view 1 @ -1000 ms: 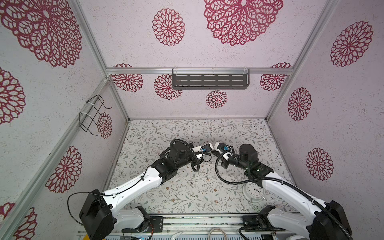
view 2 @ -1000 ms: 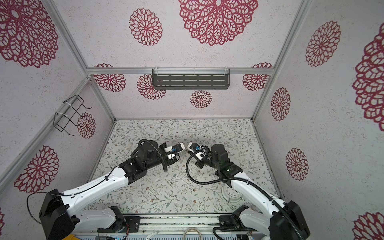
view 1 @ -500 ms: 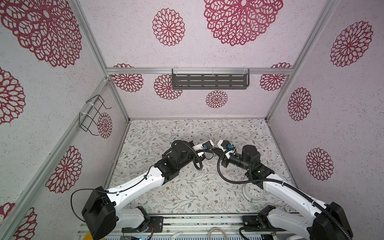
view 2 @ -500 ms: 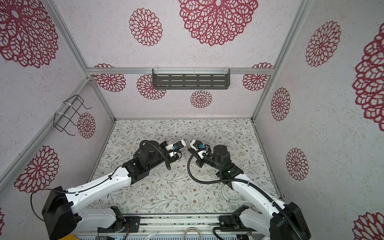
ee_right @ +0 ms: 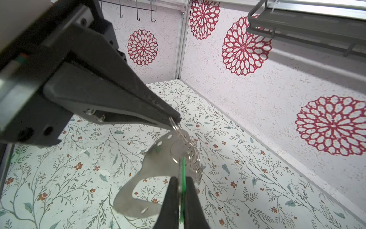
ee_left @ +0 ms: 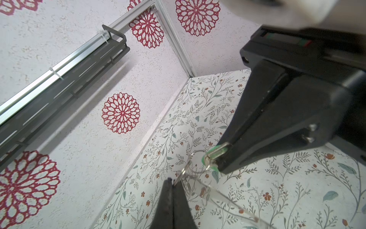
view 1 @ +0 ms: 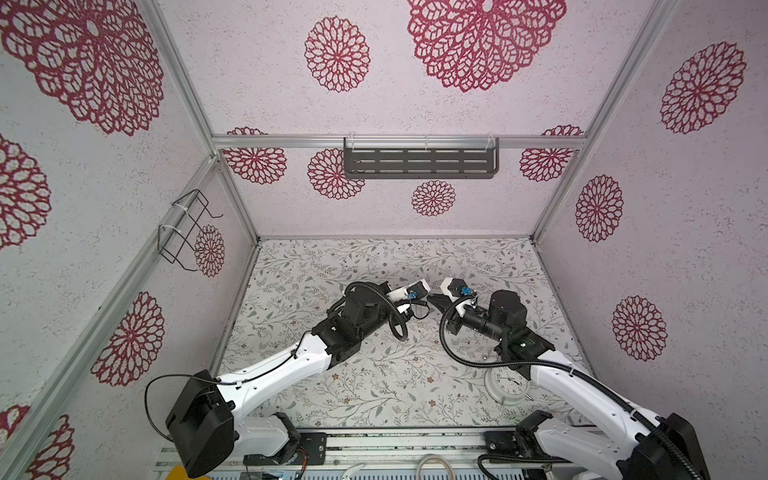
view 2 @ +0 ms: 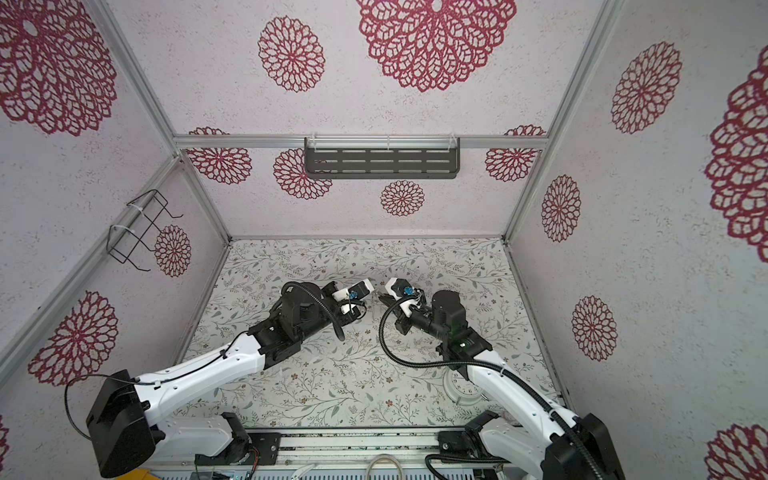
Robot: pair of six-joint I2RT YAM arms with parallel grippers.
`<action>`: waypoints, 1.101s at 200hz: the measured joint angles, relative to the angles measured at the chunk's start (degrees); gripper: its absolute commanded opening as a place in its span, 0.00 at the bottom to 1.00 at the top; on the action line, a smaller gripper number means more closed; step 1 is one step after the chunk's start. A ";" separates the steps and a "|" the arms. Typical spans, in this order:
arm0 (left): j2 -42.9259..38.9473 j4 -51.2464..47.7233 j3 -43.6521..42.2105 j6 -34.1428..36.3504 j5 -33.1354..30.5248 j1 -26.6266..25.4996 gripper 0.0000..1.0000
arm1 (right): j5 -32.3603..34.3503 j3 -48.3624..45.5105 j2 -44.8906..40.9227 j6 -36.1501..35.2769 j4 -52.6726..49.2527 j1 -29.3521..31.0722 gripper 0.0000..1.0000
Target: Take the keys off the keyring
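Note:
Both grippers meet above the middle of the floral floor, the left gripper (view 1: 424,294) facing the right gripper (view 1: 433,298). In the right wrist view the right gripper (ee_right: 181,179) is shut on a key with a green tag (ee_right: 183,172). The keyring (ee_right: 138,178), a flat grey metal loop, hangs beside it on small wire rings (ee_right: 193,156). In the left wrist view the left gripper (ee_left: 174,180) is shut on a small wire ring (ee_left: 183,172) at the keyring's top end. There the keyring (ee_left: 223,198) shows edge-on and the green tag (ee_left: 214,153) sticks out of the right gripper's tip.
A round white alarm clock (view 1: 505,384) lies on the floor under the right forearm, seen in both top views (view 2: 461,386). A dark slotted shelf (view 1: 419,162) hangs on the back wall and a wire rack (view 1: 185,228) on the left wall.
Both gripper heads have shifted slightly right and upward, and stand a little further apart. Both grips look unchanged.

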 measured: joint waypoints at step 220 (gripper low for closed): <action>0.11 -0.96 0.00 -2.93 0.63 -0.07 0.00 | -4.48 -3.61 1.97 6.86 6.62 -0.52 0.00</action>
